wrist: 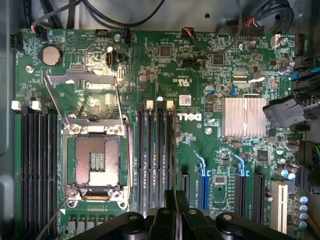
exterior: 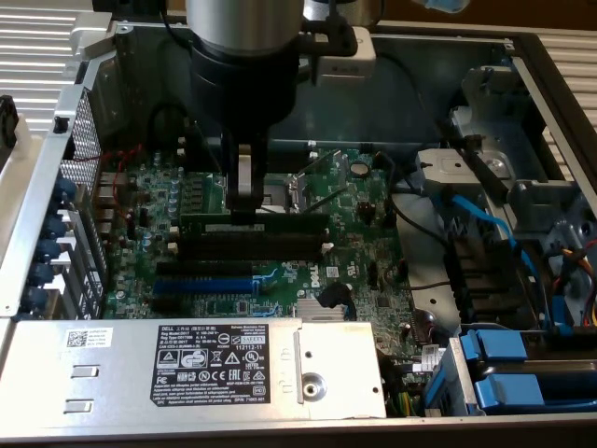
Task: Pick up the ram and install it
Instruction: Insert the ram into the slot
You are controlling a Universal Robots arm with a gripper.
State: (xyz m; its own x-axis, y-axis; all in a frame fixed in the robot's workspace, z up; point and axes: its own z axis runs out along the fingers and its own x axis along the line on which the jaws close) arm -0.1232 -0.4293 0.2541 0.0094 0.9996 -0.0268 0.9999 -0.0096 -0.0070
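Observation:
The ram (exterior: 280, 225) is a long dark green stick with a white label strip. It stands on edge along the black memory slots (exterior: 252, 245) on the motherboard (exterior: 364, 252). My gripper (exterior: 244, 213) comes straight down on the ram near its middle, shut on its top edge. In the wrist view the ram (wrist: 173, 150) appears edge-on as a thin dark line. It runs from between my fingers (wrist: 162, 220) over the memory slot (wrist: 161, 150) row beside the CPU socket. I cannot tell whether it is seated in the slot.
An open CPU socket (exterior: 303, 191) lies just behind the slots, and a blue slot (exterior: 201, 280) and a silver heatsink (exterior: 322, 313) lie in front. A labelled metal cover (exterior: 210, 359) spans the case front. Blue cables (exterior: 485, 224) and drive caddies (exterior: 508, 373) crowd the exterior view's right.

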